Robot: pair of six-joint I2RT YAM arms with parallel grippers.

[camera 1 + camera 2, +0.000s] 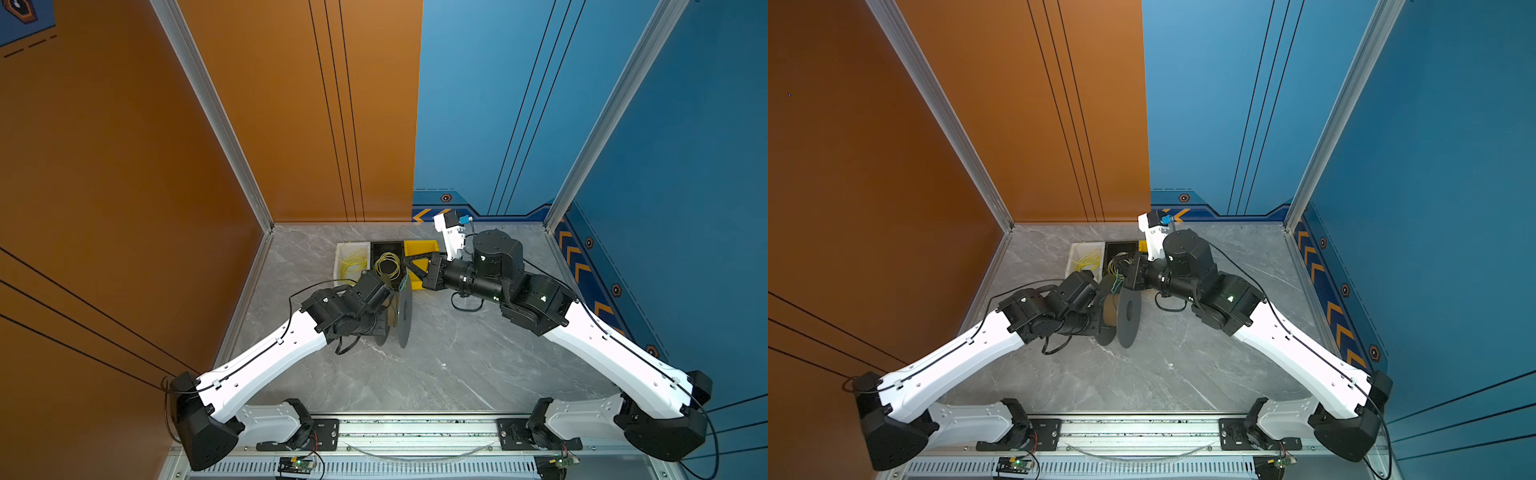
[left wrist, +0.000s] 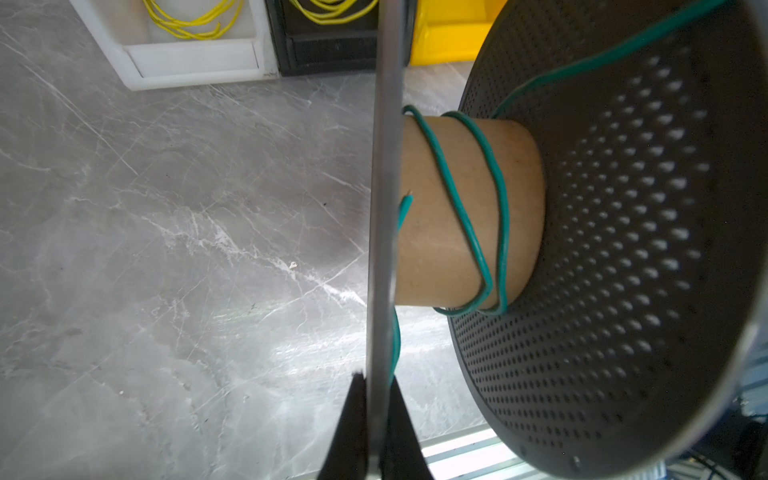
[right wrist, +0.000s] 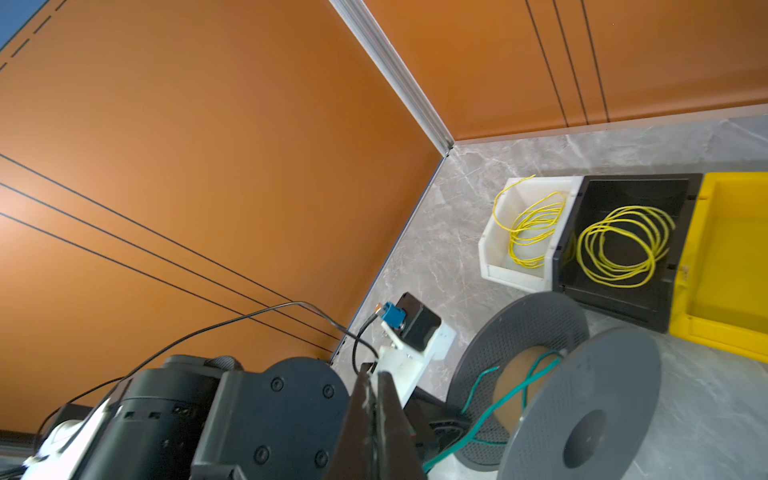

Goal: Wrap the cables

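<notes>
1. Teal-green thin wire loops twice around the cardboard core of the grey perforated spool
2. One flange sits clamped in the left gripper; the right gripper has its jaws together
3. Plastic white bin, black bin and yellow bin stand just behind

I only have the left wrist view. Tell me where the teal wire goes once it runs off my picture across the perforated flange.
Observer: The teal wire runs straight off the spool to the right tool and disappears behind its shut fingers. The pinch itself is hidden.
Operator: Place that tool for me.
Observer: In a top view it overlaps the yellow bin, just beyond the spool.
Operator: Report the outer face I cannot see.
Observer: That perforated flange has a round centre hole on its outer face.
</notes>
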